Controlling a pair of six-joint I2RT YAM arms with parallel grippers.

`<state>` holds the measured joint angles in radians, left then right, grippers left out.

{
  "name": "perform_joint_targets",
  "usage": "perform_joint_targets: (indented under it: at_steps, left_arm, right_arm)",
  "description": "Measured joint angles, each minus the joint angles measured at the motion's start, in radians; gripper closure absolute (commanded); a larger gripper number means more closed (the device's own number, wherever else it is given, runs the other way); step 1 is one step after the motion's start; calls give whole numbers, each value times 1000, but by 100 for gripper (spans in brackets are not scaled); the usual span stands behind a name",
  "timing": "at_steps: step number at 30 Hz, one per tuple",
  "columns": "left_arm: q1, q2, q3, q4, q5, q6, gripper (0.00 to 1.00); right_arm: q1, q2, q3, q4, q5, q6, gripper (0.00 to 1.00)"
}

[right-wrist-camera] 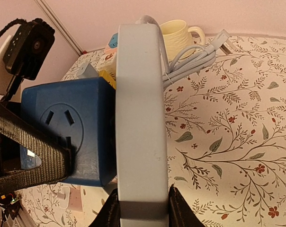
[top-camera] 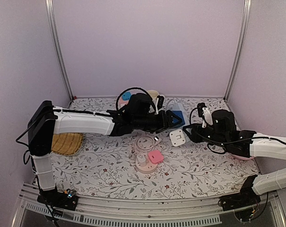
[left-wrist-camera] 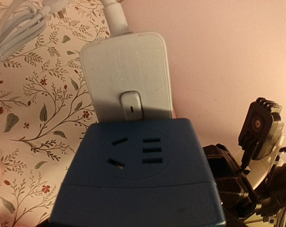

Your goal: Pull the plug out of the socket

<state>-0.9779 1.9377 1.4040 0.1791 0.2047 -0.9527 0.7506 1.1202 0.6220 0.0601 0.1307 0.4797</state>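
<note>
Blue plug, in left tool, abuts socket.

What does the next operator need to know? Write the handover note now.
Left gripper: shut on the blue adapter cube.
Right gripper: shut on the white power strip, which sits edge-on between its fingers.
Position: the cube is flush against the strip's face, between the two arms.
Done: both parts are gripped.
To do: pull them apart; no gap shows yet.
</note>
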Motion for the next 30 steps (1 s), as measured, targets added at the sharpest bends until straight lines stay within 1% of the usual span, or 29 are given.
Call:
perform_joint_targets:
  at_steps: [3, 9, 16, 20, 25, 28, 30]
  left_arm:
    - [2, 0, -2, 1, 2, 3, 74]
    - [9, 0, -71, 96, 11, -16, 74]
    - [9, -15, -83, 97, -32, -8, 73]
    - [9, -54, -130, 124, -41, -3, 72]
    - [20, -66, -167, 182, -3, -36, 72]
    - [29, -65, -166, 179, 25, -47, 71]
    - [30, -63, -148, 148, 31, -44, 71]
  right_arm:
    - [12, 11, 7, 0, 13, -8, 98]
    - [13, 34, 10, -11, -11, 35, 98]
    - [15, 70, 51, -38, 5, 27, 98]
    - [0, 71, 58, -22, -65, 18, 98]
    - [-31, 66, 57, -9, -141, -1, 98]
    - [-23, 64, 58, -11, -127, -14, 98]
    - [7, 65, 68, -31, -67, -19, 98]
